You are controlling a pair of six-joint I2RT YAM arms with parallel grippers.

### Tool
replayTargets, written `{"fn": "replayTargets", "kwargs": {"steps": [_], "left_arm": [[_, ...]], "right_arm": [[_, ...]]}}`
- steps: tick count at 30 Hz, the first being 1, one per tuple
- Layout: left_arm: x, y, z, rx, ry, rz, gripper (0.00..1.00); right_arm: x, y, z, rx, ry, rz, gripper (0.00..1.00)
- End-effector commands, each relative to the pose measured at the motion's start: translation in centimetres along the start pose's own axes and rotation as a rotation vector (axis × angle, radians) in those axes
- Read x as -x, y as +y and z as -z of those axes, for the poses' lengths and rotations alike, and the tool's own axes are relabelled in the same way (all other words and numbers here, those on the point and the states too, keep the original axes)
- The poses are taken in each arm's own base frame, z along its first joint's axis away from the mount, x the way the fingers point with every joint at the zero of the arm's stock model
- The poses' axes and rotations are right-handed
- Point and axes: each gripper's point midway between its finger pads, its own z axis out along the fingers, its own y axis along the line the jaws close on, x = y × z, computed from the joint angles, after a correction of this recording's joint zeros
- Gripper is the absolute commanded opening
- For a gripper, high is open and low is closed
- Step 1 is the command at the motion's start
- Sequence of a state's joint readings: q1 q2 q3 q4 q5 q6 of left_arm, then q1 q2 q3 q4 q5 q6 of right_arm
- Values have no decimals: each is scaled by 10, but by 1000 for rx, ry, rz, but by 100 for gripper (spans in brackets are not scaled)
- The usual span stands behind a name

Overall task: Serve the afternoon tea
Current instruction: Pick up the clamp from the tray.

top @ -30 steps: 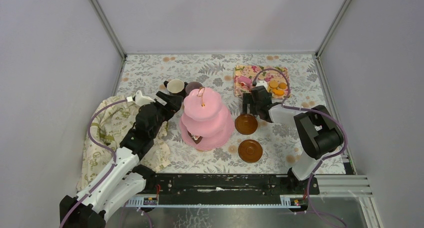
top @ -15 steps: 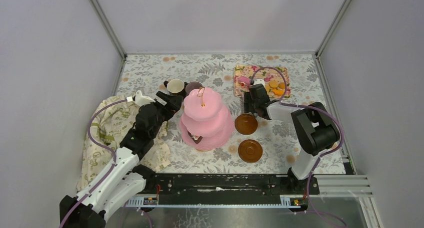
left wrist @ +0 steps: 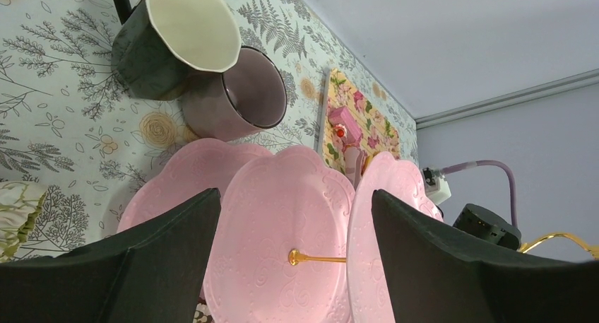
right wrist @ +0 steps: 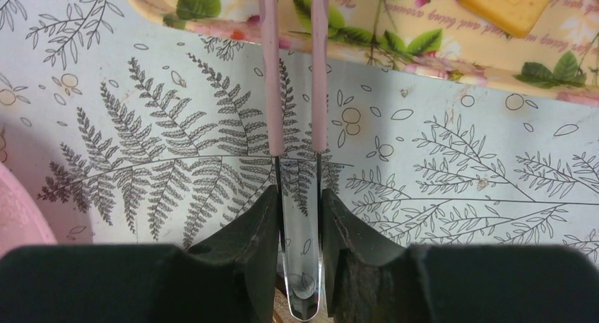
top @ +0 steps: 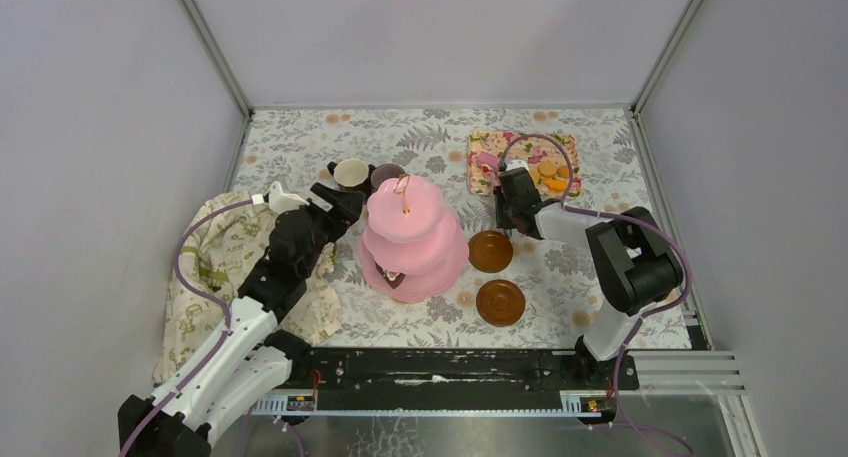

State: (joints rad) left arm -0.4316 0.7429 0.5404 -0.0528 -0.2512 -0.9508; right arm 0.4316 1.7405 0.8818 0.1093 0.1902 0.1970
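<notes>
Pink three-tier cake stand (top: pixel 405 227), centre frame, part-filled; R gripper (right wrist: pixel 298 203) pinches pink-armed metal tongs (right wrist: pixel 268 68) nr hinge. Thin hold, could twist loose. L gripper (left wrist: pixel 295 203) gapes wide, empty.

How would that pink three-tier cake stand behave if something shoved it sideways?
The pink cake stand is tall but has a wide bottom tier, so it would probably slide before tipping. Its tiers look stiff and hard, perhaps breakable. The dark sweet on its lowest tier might slip off.
</notes>
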Motion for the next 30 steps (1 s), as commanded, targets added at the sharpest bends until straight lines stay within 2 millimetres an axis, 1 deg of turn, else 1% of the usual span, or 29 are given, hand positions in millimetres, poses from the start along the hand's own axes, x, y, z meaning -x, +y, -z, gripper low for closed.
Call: {"fn": "replayTargets", "kwargs": {"steps": [1,7,9,13,18,25,30], "left_arm": [[11,-16,3,-57,-37,10,86],[13,-18,5,-65,-43,13,86],[14,-19,6,-66,-45,12,86],[16,-22,7,-72,-50,13,86],[18,-23,8,-79,-52,13,86],[15,-22,7,-81,-47,16,86],[14,-21,7,-83,-47,21,86]], "right_arm": [[32,10,21,49,-38,20,29],[41,5,29,21,-24,34,30],[49,5,33,10,-21,43,30],[57,5,33,0,3,58,31],[59,5,29,-8,45,73,32],[58,-3,24,-26,77,65,33],[57,-9,25,-32,95,57,33]]}}
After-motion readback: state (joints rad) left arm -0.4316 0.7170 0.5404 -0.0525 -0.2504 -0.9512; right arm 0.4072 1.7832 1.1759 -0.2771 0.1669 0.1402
